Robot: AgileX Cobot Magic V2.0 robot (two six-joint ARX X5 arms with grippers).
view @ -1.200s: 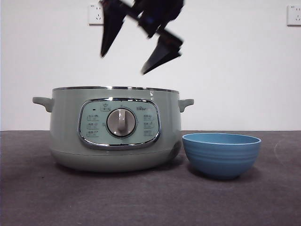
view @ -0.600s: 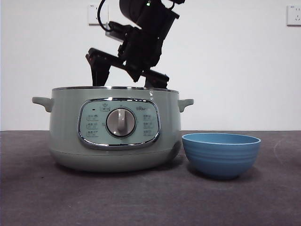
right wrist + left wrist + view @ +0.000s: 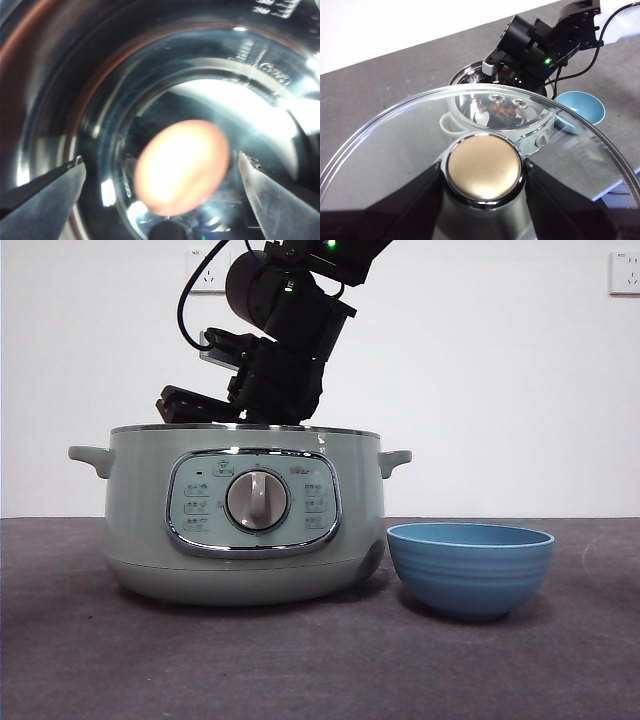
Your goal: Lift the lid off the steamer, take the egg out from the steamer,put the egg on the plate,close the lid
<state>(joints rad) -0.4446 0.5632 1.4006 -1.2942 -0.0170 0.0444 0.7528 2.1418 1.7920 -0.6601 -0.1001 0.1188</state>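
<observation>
The egg (image 3: 181,165) lay on the steamer's (image 3: 245,515) shiny floor, so your right claw (image 3: 160,172) dipped steeply inside, jaws spread wide either side of it (not touching). Your left claw (image 3: 485,192) held the lid (image 3: 395,145) by its knob, well clear.

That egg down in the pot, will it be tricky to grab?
Probably. The egg is a smooth oval lying on the steamer's shiny metal floor, so a nudge could roll it. Its shell likely cracks under a hard squeeze. The right tool is open, one jaw on each side of it, which should help centre it.
</observation>
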